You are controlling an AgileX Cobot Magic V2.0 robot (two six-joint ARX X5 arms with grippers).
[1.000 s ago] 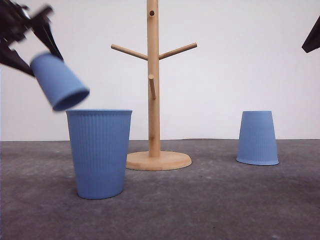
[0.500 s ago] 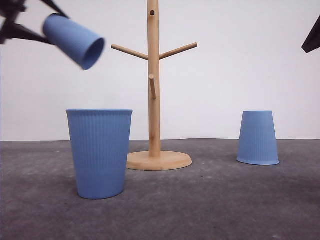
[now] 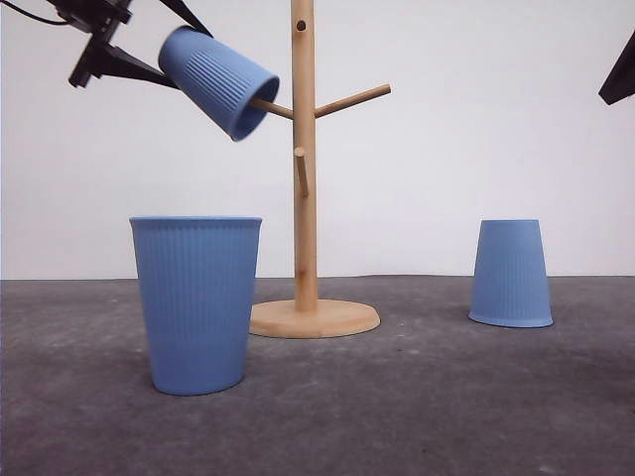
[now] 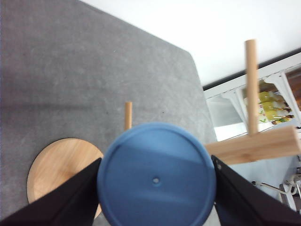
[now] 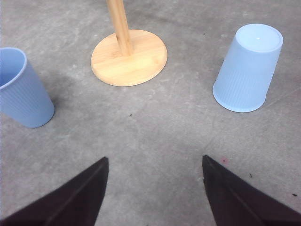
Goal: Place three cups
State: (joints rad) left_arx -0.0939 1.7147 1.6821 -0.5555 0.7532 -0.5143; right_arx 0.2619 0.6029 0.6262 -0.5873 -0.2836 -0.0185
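front view: left gripper (image 3: 149,45), black, high at the upper left, fingers clamped on the base end of a tilted light-blue ribbed plastic cup (image 3: 218,81). the cup's mouth points down and right, over the tip of the upper left peg of the pale wooden peg stand (image 3: 304,159). right gripper, a dark tip at the upper right edge; cannot tell its spread here. second light-blue ribbed cup (image 3: 196,302), upright, mouth up, on the grey table (image 3: 417,397), left of and nearer than the stand's round base; inside not visible. third light-blue cup (image 3: 511,273), upside down, right of the stand, well apart.

left wrist view: the held cup's flat round base (image 4: 156,175) between two black fingers (image 4: 66,200), both touching its sides; a wooden peg runs beside it.

right wrist view: right gripper (image 5: 153,188) with fingers spread wide, nothing between them, above bare table; upright cup (image 5: 21,89), stand base and inverted cup (image 5: 247,66) lie beyond.
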